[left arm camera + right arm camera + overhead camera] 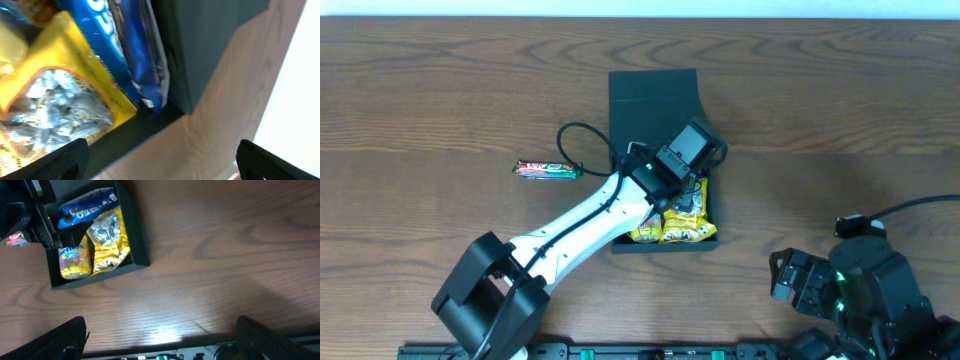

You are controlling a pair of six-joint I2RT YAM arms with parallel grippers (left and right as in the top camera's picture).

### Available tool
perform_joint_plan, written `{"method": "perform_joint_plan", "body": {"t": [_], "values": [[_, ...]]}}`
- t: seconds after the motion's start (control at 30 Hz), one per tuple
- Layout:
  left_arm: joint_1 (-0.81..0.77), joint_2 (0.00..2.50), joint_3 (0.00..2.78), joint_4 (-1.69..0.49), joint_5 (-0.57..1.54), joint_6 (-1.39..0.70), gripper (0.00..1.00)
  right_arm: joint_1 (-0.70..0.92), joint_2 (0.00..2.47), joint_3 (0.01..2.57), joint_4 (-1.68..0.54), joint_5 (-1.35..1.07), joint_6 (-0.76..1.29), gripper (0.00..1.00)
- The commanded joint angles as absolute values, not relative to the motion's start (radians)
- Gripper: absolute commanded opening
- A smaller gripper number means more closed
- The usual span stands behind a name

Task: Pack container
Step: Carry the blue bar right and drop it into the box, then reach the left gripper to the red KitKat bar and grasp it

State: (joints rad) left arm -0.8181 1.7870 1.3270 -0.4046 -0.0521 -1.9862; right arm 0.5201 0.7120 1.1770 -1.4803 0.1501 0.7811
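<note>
Cardboard container (136, 230): two yellow packets (107, 245), blue packet (87, 207).

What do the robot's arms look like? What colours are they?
The left arm is white with black joints and a looping black cable. The right arm looks all black, with small green lights. Their fingers are black.

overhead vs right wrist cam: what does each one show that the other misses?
Overhead only: most of the open lid flap of the box, and the whole left arm reaching over it.
Right wrist only: a blue packet at the box's far end, hidden from above by the left end effector.
Both: the dark box, two yellow packets side by side inside it, and the red snack bar on the table, cropped at the wrist view's edge.
</note>
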Motion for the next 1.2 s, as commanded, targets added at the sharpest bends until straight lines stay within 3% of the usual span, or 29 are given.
{"method": "perform_joint_plan", "body": {"t": [0.0, 0.2, 0.33, 0.5, 0.63, 0.93, 1.17], "values": [[-0.811, 1.797, 1.332, -0.368, -0.055, -1.894, 0.96, 0.503, 0.708, 1.184, -1.489, 0.154, 0.792, 0.95], [-0.804, 1.689, 1.332, -0.349, -0.147, -1.554, 0.95, 0.503, 0.708, 1.184, -1.507, 0.154, 0.792, 0.95], [-0.77, 1.527, 1.332, -0.562, -0.365, -1.212, 0.95, 0.503, 0.708, 1.184, -1.519, 0.153, 0.792, 0.95], [-0.648, 1.348, 1.332, -0.907, -0.542, -1.282, 0.95, 0.503, 0.708, 1.184, -1.519, 0.153, 0.792, 0.95], [-0.472, 1.29, 1.332, -1.025, -0.395, -1.359, 0.95, 0.503, 0.708, 1.184, -1.518, 0.152, 0.793, 0.95], [-0.228, 1.421, 1.319, -0.981, -0.078, -1.422, 0.95, 0.503, 0.708, 1.184, -1.519, 0.13, 0.793, 0.95], [-0.222, 1.598, 1.319, -0.9, -0.033, -1.503, 0.95, 0.503, 0.708, 1.184, -1.52, 0.13, 0.792, 0.95]]}}
